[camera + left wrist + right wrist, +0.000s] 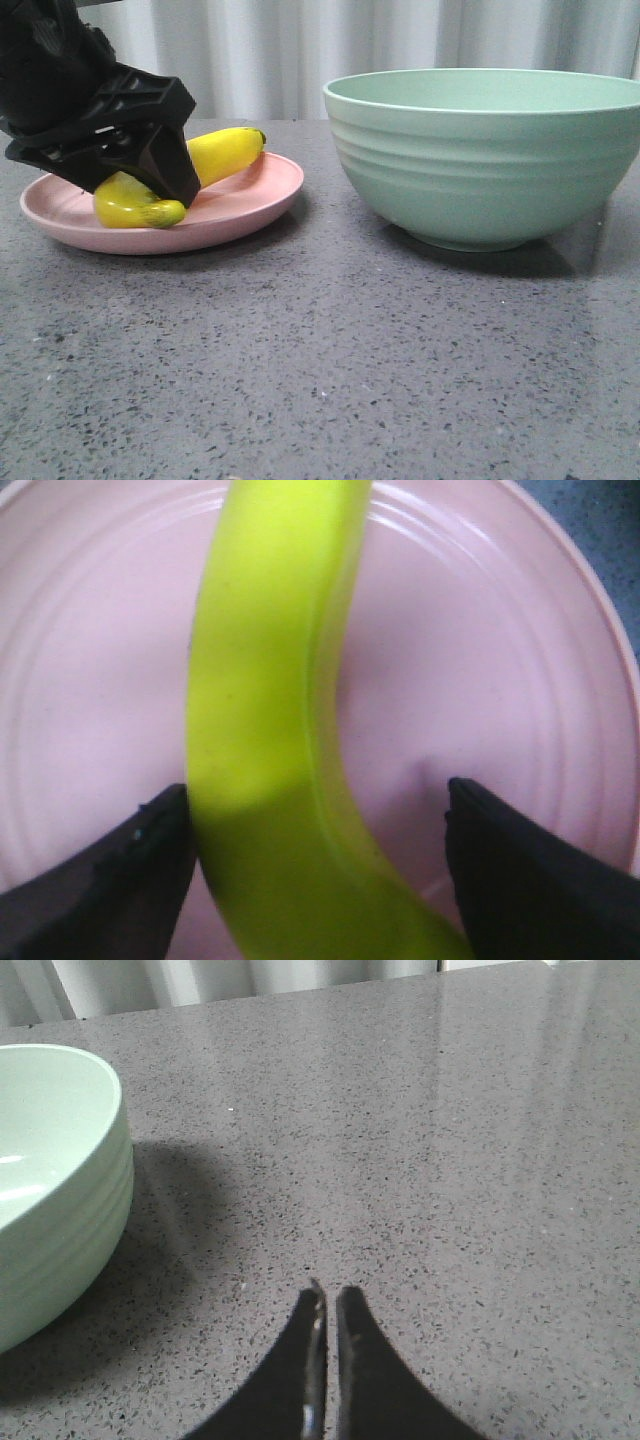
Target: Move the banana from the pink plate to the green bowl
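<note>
The yellow banana (225, 152) lies on the pink plate (250, 205) at the left of the table. My left gripper (150, 190) is down over the plate, open, with its jaws on either side of the banana's middle. In the left wrist view the banana (270, 680) runs across the plate (480, 660); one finger (150, 860) touches its side and the other finger (510, 870) stands apart from it. The green bowl (480, 160) stands empty at the right. My right gripper (330, 1295) is shut and empty, low over the table beside the bowl (50, 1190). It is out of the front view.
The grey speckled table (320, 350) stretches between plate and bowl and toward the front. A pale curtain (300, 50) hangs behind the table.
</note>
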`<move>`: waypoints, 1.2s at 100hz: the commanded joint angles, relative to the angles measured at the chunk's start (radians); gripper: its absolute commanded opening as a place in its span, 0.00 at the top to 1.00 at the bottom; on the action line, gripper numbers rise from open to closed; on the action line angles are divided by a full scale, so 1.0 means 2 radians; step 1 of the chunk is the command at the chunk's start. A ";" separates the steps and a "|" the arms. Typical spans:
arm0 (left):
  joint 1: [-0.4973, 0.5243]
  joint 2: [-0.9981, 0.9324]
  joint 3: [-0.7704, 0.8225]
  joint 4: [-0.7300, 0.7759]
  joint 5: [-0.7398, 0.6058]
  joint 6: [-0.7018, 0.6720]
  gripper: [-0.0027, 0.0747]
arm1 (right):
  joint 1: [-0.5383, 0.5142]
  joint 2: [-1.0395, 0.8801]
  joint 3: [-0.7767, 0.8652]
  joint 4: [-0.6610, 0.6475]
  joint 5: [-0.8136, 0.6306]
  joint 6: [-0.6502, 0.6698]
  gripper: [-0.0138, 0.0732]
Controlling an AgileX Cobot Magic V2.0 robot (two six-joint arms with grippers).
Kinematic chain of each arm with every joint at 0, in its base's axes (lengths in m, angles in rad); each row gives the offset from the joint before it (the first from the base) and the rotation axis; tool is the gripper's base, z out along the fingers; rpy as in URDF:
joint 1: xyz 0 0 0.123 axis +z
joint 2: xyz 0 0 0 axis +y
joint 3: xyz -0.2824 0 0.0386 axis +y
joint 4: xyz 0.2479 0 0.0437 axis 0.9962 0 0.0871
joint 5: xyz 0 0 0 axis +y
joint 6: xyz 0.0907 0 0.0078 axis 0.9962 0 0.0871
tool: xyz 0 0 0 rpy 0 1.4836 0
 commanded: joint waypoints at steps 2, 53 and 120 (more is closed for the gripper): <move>-0.001 -0.014 -0.016 -0.002 -0.019 -0.007 0.40 | -0.001 0.007 -0.011 -0.001 -0.040 -0.002 0.91; -0.001 -0.014 -0.016 -0.006 -0.015 -0.007 0.75 | 0.005 0.007 -0.011 0.000 -0.036 -0.002 0.91; -0.001 -0.094 -0.033 -0.012 -0.020 -0.007 0.94 | 0.082 0.070 -0.141 -0.007 0.107 -0.025 0.91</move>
